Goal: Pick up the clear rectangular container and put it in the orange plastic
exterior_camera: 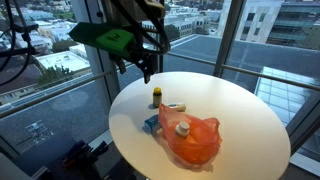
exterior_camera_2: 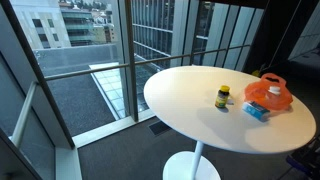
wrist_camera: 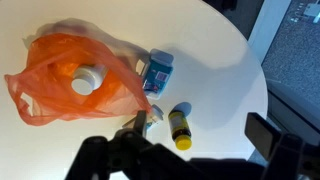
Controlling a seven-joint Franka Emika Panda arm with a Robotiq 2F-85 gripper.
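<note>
Orange bag (wrist_camera: 45, 95): thin translucent plastic, crinkled, glossy. Table (wrist_camera: 215, 90): white, smooth, slight sheen. Bottle (wrist_camera: 180, 125) at bag's 4 o'clock: dark plastic, smooth.

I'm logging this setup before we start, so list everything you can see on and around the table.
table: one, white, round, beside the windows.
orange plastic bag: one, orange, lying on the table.
white-capped bottle: one, white cap, inside the bag.
rectangular container: one, looks blue, on the table right beside the bag.
yellow-capped bottle: one, dark with yellow label, on the table apart from the bag.
end effector: one, dark, above the table; open.
</note>
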